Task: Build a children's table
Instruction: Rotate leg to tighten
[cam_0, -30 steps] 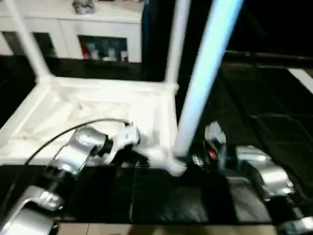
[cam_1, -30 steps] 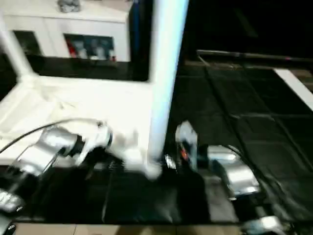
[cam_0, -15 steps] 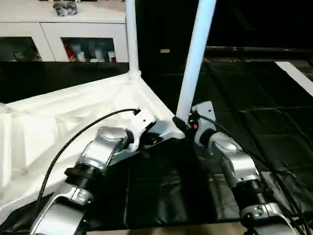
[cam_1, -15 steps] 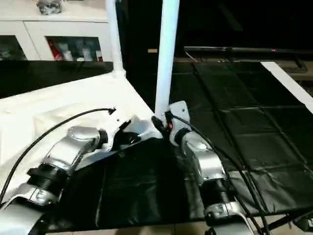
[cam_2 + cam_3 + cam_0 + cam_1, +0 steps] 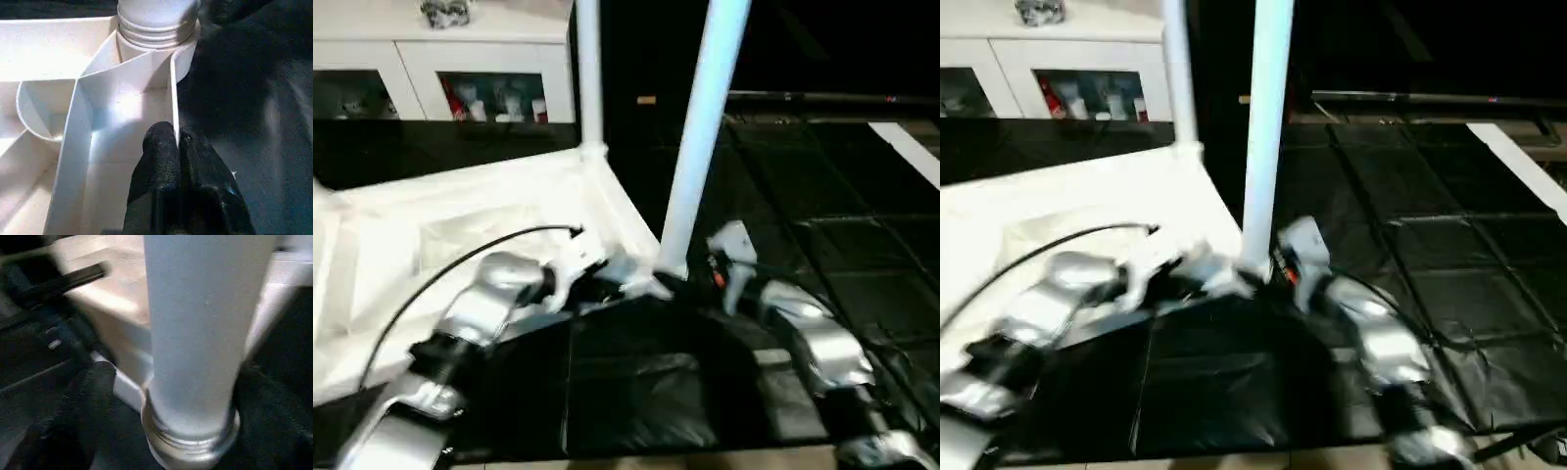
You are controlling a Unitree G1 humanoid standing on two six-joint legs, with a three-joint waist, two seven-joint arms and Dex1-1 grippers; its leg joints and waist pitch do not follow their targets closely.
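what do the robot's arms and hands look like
Both forearms are shiny silver, rounded metal segments with darker ribbed collars at the joints. A thin black cable arcs over the left forearm to a white wrist housing. The right forearm ends in a pale housing with a small red-orange light. The left hand has two matte black, rounded fingers.

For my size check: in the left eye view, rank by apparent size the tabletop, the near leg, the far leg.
1. tabletop
2. near leg, though nearness to the camera enlarges it
3. far leg, similar tube, farther off
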